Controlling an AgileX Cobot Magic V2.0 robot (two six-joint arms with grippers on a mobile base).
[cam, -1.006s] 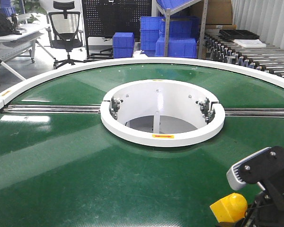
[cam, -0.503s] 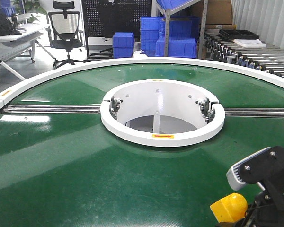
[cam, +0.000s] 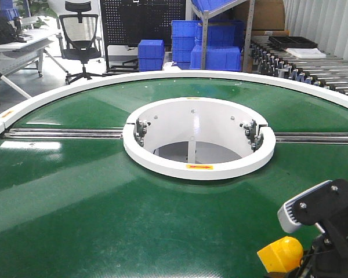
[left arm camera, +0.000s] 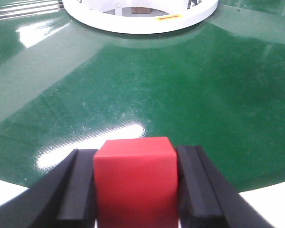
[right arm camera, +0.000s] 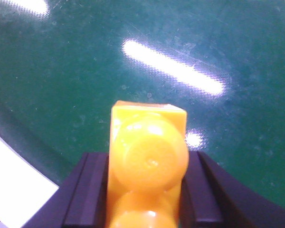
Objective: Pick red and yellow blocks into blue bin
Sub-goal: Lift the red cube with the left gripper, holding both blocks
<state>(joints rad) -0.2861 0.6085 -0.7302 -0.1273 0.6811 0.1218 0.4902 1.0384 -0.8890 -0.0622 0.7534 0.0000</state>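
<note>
A small red cube (left arm camera: pixel 134 183) is clamped between the black fingers (left arm camera: pixel 78 185) of my left gripper (left arm camera: pixel 135 153), above the green belt near its white outer edge. My right gripper (right arm camera: pixel 146 156) is shut on the yellow brick (right arm camera: pixel 148 164), whose round studs face the camera. In the front view the yellow brick (cam: pixel 279 255) shows at the bottom right, beside the black right arm (cam: pixel 325 211). The left gripper is outside the front view. The blue bin is out of view.
A round green belt (cam: pixel 93 197) fills the scene, with a white centre ring (cam: pixel 197 168) and a white outer rim (cam: pixel 58 92). Ribbed blue crates (cam: pixel 214 55), an office chair (cam: pixel 81 35) and a roller conveyor (cam: pixel 313 69) stand behind.
</note>
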